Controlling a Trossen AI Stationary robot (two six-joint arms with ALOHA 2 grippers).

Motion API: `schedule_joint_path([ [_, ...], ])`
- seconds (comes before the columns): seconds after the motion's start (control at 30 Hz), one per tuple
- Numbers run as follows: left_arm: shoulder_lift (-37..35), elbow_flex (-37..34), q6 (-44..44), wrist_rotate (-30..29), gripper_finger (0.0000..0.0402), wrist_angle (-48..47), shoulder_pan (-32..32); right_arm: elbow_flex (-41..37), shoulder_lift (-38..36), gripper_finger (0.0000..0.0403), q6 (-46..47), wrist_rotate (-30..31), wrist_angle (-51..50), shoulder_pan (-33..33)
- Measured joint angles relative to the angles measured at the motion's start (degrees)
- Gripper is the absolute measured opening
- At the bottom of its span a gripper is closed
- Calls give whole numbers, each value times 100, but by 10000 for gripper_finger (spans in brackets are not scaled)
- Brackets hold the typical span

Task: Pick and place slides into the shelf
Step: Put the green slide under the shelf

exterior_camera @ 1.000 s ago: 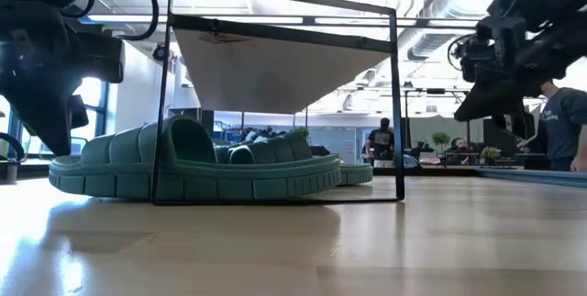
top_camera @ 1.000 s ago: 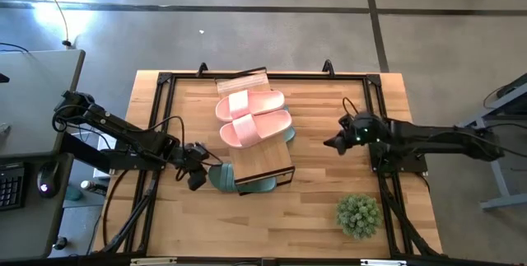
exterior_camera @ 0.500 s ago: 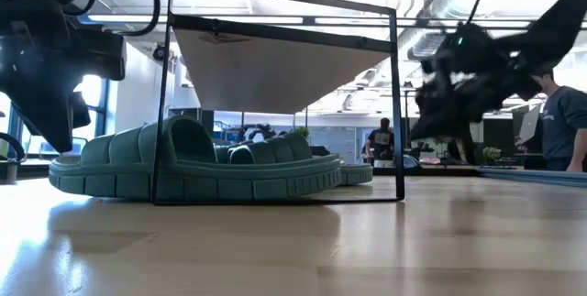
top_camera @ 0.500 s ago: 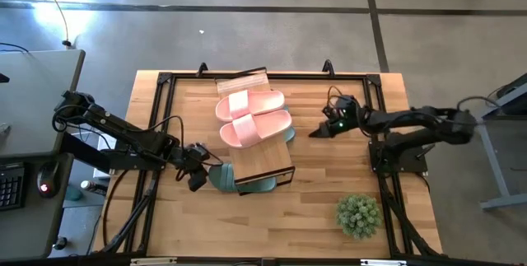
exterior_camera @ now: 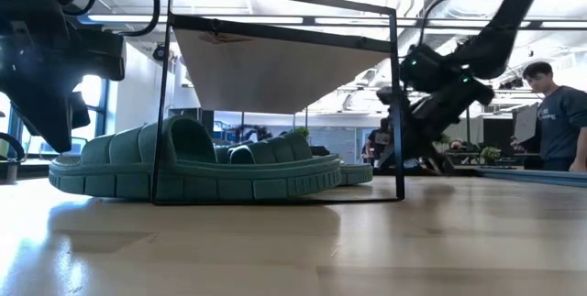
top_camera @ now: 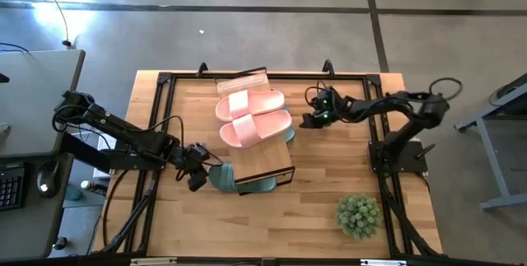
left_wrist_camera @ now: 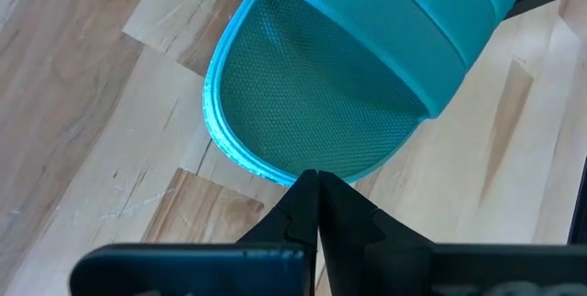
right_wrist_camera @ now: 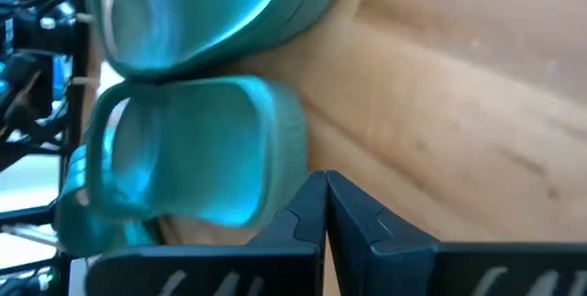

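- plant (top_camera: pixel 358 215) at the near right of the table (top_camera: pixel 329 184), well apart from everything, same spot as before
- left gripper (top_camera: pixel 195 180) low by the near-left end of the shelf (top_camera: pixel 262 161), fingers pressed together, nothing held; no change from a second ago
- its tip sits just short of the toe rim of a green slide (left_wrist_camera: pixel 358 85) lying flat on the wood; can't tell if it touches
- low view: green slide (exterior_camera: pixel 197 172) lies under the shelf frame (exterior_camera: pixel 280 94), sole on the table, more green ones behind it, count unclear
- high view: green slides poke out from under the shelf's near end (top_camera: pixel 247 185), unmoved
- two pink slides (top_camera: pixel 254 118) side by side on the shelf's plank top, toward its far half, same as earlier
- right gripper (top_camera: pixel 306 121) is what changed: a second ago it was higher and a bit farther right over the table; now the arm is stretched out toward the middle and the gripper is just beside the shelf's right side, near the pink pair
- right gripper fingers closed tight, holding nothing
- right wrist view: two green slides (right_wrist_camera: pixel 197 163) close ahead of the closed tips, one beyond the other, lying on the wood
- low view: right gripper (exterior_camera: pixel 408 145) has dropped down and come in next to the shelf's right post
- person (exterior_camera: pixel 559 117) standing in the room behind, far right
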Motion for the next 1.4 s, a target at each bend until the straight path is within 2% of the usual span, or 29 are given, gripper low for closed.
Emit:
schedule_joint_path([
  [0.27,0,0,-1,-59,0,6,0,388,563,0,8,-131,343,-11],
  [0.43,0,0,-1,-104,0,4,2,401,600,0,41,-178,248,76],
  [0.83,0,0,-69,-263,0,13,2,399,595,0,155,18,34,809],
  [1.1,0,0,-70,-276,0,26,2,399,591,0,195,76,-9,934],
  [1.27,-59,0,-200,18,0,17,2,397,591,0,195,109,-56,981],
  [1.4,-390,5,-251,199,0,-446,0,397,591,0,192,124,-69,983],
])
